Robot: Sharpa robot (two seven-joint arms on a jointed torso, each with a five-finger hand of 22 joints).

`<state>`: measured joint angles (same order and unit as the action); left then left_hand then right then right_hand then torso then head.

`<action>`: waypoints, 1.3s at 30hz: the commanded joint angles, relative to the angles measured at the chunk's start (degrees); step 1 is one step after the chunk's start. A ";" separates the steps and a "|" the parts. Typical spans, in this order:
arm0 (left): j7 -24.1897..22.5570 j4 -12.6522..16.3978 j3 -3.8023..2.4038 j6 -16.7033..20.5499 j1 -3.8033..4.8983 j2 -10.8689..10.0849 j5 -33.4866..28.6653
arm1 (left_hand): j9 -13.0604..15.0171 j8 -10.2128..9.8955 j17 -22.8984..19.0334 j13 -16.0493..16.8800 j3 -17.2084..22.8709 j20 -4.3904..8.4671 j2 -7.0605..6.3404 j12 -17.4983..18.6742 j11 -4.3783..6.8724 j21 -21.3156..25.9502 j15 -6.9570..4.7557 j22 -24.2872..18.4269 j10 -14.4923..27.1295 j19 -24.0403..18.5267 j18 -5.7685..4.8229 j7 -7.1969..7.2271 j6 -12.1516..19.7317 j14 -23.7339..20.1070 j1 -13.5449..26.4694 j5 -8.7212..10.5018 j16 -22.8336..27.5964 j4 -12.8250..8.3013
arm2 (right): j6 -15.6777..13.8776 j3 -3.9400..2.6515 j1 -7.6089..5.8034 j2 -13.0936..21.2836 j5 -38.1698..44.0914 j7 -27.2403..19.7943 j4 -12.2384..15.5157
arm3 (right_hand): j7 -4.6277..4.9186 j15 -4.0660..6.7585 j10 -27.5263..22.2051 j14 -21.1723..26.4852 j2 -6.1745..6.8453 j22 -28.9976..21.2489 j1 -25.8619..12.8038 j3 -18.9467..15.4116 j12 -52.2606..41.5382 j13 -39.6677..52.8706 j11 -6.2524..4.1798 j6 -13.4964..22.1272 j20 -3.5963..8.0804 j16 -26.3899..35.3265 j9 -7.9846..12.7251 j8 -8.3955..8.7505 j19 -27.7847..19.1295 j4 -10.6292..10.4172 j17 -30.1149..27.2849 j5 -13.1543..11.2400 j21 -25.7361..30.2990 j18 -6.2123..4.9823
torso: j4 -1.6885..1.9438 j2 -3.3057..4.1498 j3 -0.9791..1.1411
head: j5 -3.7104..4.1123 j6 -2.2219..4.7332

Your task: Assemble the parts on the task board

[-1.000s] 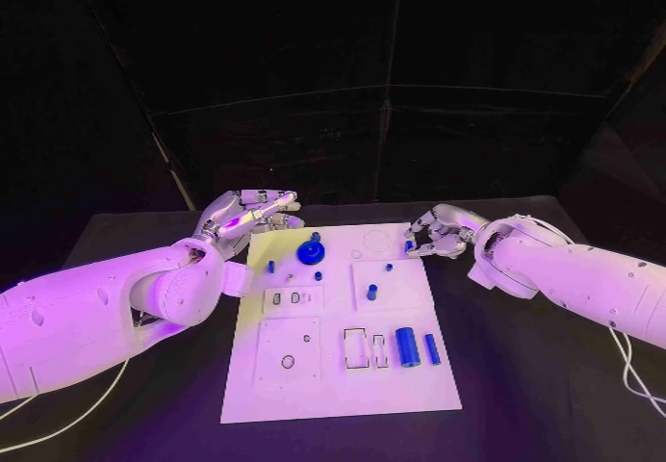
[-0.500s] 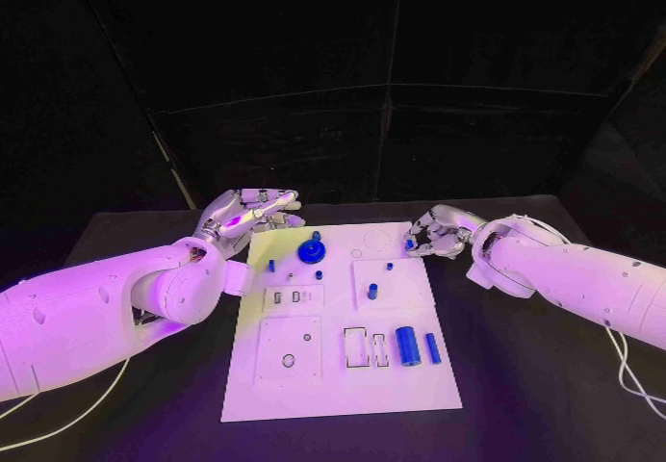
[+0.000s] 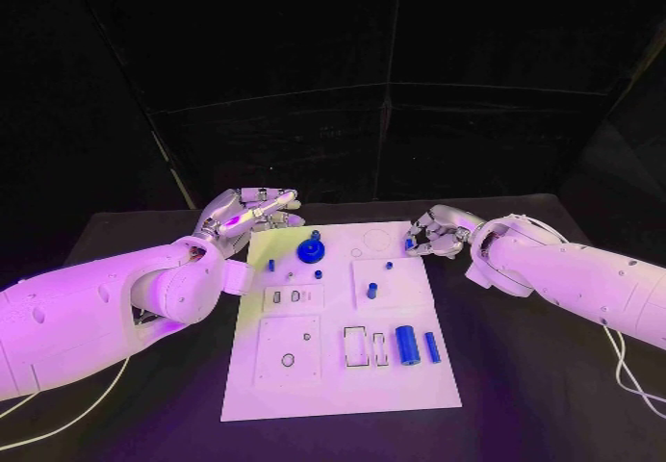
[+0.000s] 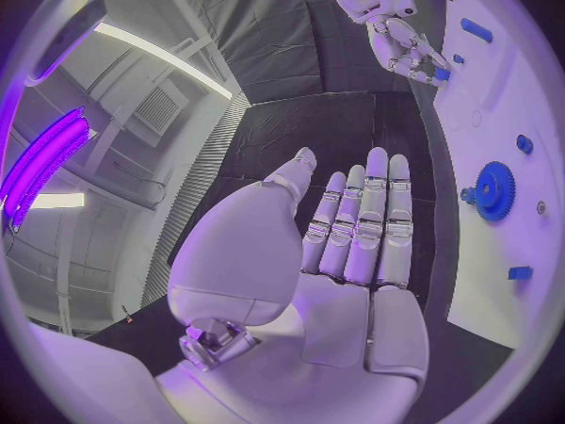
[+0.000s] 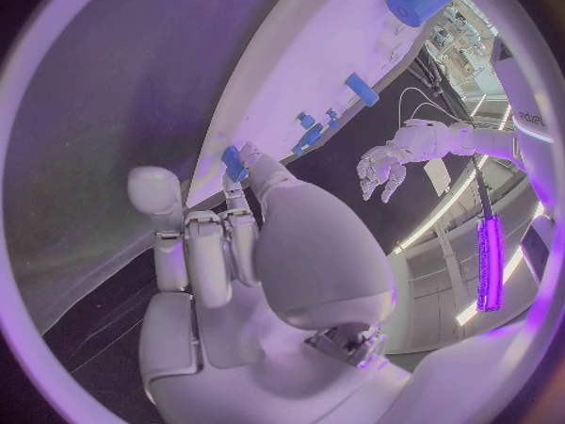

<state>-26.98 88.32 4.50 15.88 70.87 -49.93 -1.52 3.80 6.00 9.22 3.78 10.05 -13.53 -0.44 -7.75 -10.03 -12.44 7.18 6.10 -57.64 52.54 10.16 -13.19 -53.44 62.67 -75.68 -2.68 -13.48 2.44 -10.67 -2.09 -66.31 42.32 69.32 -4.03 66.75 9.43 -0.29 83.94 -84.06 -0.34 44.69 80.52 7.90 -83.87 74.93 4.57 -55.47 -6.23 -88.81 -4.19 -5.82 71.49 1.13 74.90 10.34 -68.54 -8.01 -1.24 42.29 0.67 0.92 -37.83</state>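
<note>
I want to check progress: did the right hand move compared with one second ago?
No, not noticeably. The right hand, pinching a small blue part, has stayed in place at the far right edge of the task board.

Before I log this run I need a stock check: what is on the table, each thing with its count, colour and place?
task board: one, white, middle of the black table.
gear: one, blue, on the board's far part, near the left hand.
large cylinder: one, blue, lying on the board's near right part.
slim cylinder: one, blue, lying right beside the large cylinder.
small pieces: several, blue, standing across the board's far half; exact count unclear.
small part: one, blue, held at the right hand's fingertips.
left hand: silver, by the board's far left corner, fingers straight, holding nothing.
right hand: silver, at the board's far right corner.
</note>
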 commanded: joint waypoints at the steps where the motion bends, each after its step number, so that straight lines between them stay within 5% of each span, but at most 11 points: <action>1: 0.13 -0.01 -0.03 -0.72 0.06 0.08 0.29 | -0.06 -0.32 0.09 -0.06 -0.07 -0.19 0.31 0.29 -0.16 0.28 0.07 -0.08 -0.23 0.40 0.29 -0.28 -0.17 0.00 -0.12 -0.12 0.33 -0.29 | 0.41 -0.02 -0.09 -0.05 0.24 0.00 -0.10 | -0.17 0.42 0.54 -5.08 -0.55 0.03 -0.08 0.46 -0.25 7.31 -0.35 -0.63 0.37 0.15 -0.02 -0.30 0.07 -0.09 11.17 -0.32 -0.26 0.12 | -0.01 -0.02 -0.01 | 0.09 -0.01; 11: 0.19 -0.16 -0.03 -0.75 0.06 0.16 0.29 | -0.06 -0.33 0.10 -0.06 -0.02 -0.19 0.39 0.31 -0.16 0.30 0.07 -0.09 -0.25 0.41 0.30 -0.28 -0.19 0.00 -0.17 -0.12 0.34 -0.36 | -0.31 -0.02 -0.06 -0.37 0.24 0.16 -0.37 | -0.85 0.84 0.74 -5.12 -1.28 0.21 -0.58 1.68 -0.42 7.55 -0.90 -2.54 0.70 0.11 -0.10 -0.95 0.19 0.07 11.33 -0.11 -0.39 0.13 | 0.03 -0.01 0.04 | 0.16 -0.07; 27: 0.20 -0.23 -0.03 -0.65 0.06 -0.01 0.29 | -0.06 -0.33 0.10 -0.06 -0.02 -0.19 0.39 0.31 -0.16 0.30 0.07 -0.09 -0.25 0.41 0.30 -0.28 -0.19 0.00 -0.17 -0.12 0.34 -0.36 | -5.99 -0.03 -0.03 -0.10 -0.30 -0.40 1.60 | -1.77 1.57 1.27 -5.22 -1.80 0.90 -1.98 2.93 -0.84 8.14 -1.72 -4.74 1.38 -0.04 -0.15 -1.72 0.62 -0.04 11.76 -0.47 -0.78 0.27 | -0.07 -0.08 0.02 | 0.04 -0.15; 39: 0.21 0.20 -0.03 -0.56 0.08 -0.41 0.29 | -0.06 -0.35 0.12 -0.05 0.04 -0.19 0.46 0.33 -0.16 0.32 0.06 -0.11 -0.27 0.43 0.30 -0.28 -0.21 0.01 -0.20 -0.12 0.35 -0.43 | -10.26 -0.08 -0.13 2.01 0.19 6.65 12.98 | -1.94 1.79 1.32 -5.29 -1.94 1.28 -2.54 4.00 -0.79 8.14 -1.92 -4.86 1.65 -0.14 0.05 -1.41 0.91 0.14 12.08 1.43 -1.02 0.36 | 0.19 -0.09 -0.13 | -0.24 -0.06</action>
<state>-26.87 88.33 4.50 15.85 70.87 -50.29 -1.52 3.80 6.00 9.26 3.78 10.05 -13.69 -0.44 -7.75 -10.03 -12.44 7.18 6.07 -57.64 52.70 10.16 -13.19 -53.44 62.67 -75.68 -2.68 -13.48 2.44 -18.51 -2.14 -66.31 44.48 68.98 -1.22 78.42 7.97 0.94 83.83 -84.05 -2.34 45.92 78.47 11.64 -84.53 74.92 3.05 -59.53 -4.88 -88.81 -4.19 -7.25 72.39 1.22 74.90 11.53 -69.29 -8.02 -1.22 42.18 0.56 0.89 -37.77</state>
